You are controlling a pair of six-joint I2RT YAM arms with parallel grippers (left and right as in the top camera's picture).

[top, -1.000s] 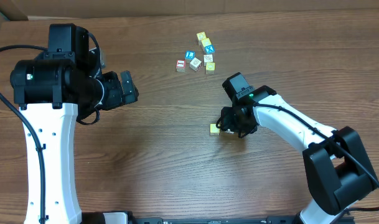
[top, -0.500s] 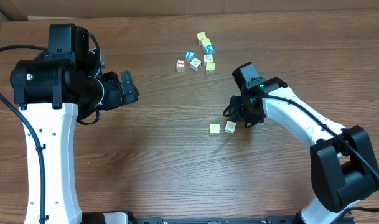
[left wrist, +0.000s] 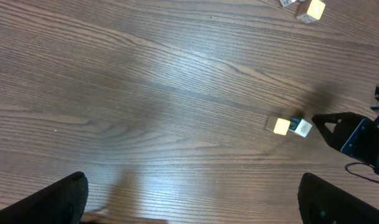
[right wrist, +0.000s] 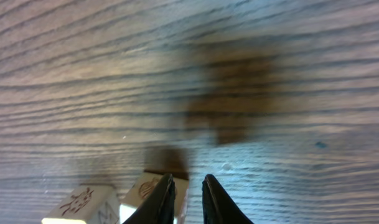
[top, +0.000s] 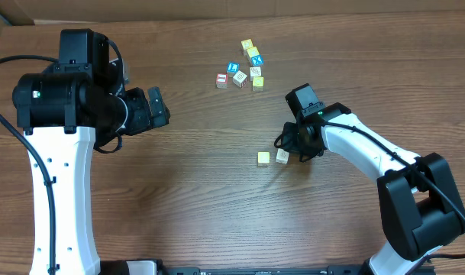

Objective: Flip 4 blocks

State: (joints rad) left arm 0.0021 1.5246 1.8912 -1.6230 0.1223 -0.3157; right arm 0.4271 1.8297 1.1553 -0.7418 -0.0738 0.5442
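Right end effector tapered, black; cubes cream.

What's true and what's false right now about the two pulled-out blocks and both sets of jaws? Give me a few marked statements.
1. The right gripper holds a cube. False: its jaws are nearly closed on nothing, and the cream cube lies loose beside it.
2. A yellow cube lies next to the cream cube, apart from the cluster of cubes. True.
3. The left gripper has its jaws wide open. True.
4. The left gripper hovers over the cluster of cubes. False: it is far off to one side of it, with no cube near it.
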